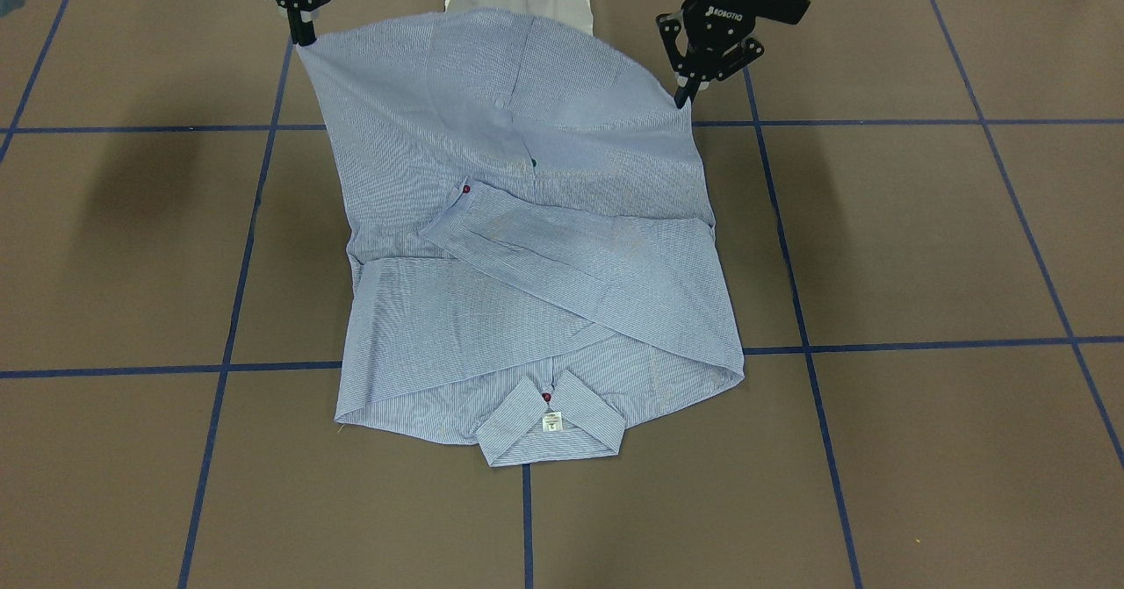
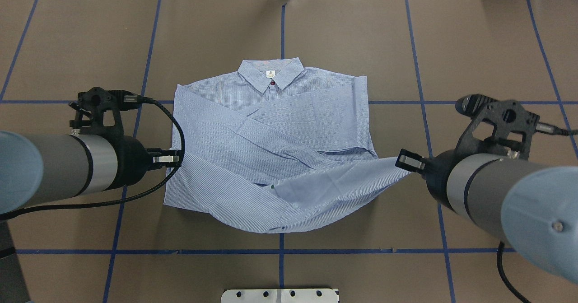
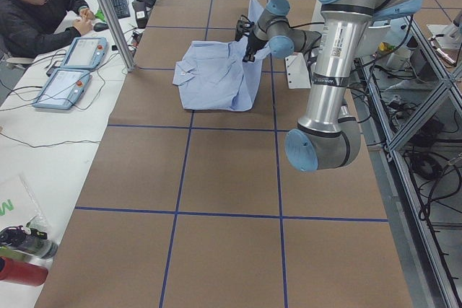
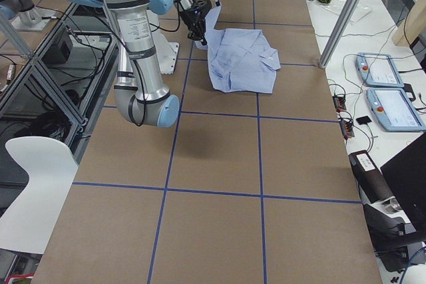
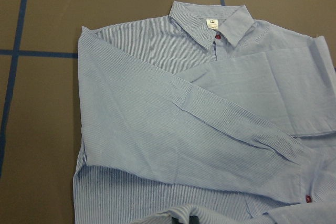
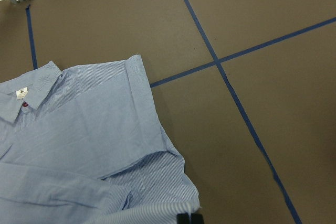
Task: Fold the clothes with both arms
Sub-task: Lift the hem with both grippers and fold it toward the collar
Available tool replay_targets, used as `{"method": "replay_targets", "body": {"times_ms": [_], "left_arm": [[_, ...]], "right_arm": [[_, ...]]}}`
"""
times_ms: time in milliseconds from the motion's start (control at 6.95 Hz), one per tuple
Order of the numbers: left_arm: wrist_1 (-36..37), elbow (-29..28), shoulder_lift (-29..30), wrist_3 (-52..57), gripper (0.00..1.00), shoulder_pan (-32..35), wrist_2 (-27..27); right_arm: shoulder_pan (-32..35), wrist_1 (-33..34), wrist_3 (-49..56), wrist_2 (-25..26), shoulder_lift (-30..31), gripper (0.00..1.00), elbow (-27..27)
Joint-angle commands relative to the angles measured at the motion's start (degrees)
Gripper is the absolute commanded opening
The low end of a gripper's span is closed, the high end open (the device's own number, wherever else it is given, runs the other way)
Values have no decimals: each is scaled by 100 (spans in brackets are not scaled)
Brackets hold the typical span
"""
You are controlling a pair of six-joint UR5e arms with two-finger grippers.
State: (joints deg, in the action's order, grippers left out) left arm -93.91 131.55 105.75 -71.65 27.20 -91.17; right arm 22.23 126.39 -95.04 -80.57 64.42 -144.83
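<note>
A light blue striped shirt [image 2: 271,131] lies face up in the middle of the brown table [image 2: 361,32]. The table is crossed by blue tape lines [image 2: 282,27].

Seen from overhead, the collar [image 2: 289,70] sits at the shirt's 12 o'clock, away from the robot. A white label [image 2: 270,73] and a dark red button [image 2: 272,82] show in the collar opening. One sleeve [image 2: 235,122] is folded across the chest, running from about 10 o'clock down toward 4 o'clock. The other sleeve is folded in from the 3 o'clock side and lies partly under it.

The hem [image 2: 280,224] is at 6 o'clock, nearest the robot. The left gripper [image 2: 169,159] is clenched on the hem corner at about 8 o'clock. The right gripper [image 2: 406,162] is clenched on the corner at about 4 o'clock.

Both corners are held up off the table, and the cloth between them sags in a curve. The side views show the lower part of the shirt rising from the table to the two grippers, while the collar end stays flat.

In the left side view, at about 10 o'clock, a person [image 3: 36,5] sits at a side desk beside two control pads [image 3: 79,52].
</note>
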Motion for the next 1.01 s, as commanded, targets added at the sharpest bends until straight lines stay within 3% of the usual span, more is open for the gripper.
{"method": "replay_targets", "body": {"times_ms": [0, 288, 432, 863], "left_arm": [[-13, -296, 209, 536, 0, 468, 56], [-65, -1030, 645, 1012, 0, 795, 47], [-518, -1565, 770, 1056, 0, 796, 47], [-2019, -3129, 789, 1548, 0, 927, 47]], "right_arm": [[1088, -1171, 722, -634, -114, 0, 1389], [1379, -2805, 1048, -626, -123, 0, 2910], [1468, -3187, 1162, -635, -288, 0, 3430], [1731, -3347, 1687, -985, -720, 0, 4443]]}}
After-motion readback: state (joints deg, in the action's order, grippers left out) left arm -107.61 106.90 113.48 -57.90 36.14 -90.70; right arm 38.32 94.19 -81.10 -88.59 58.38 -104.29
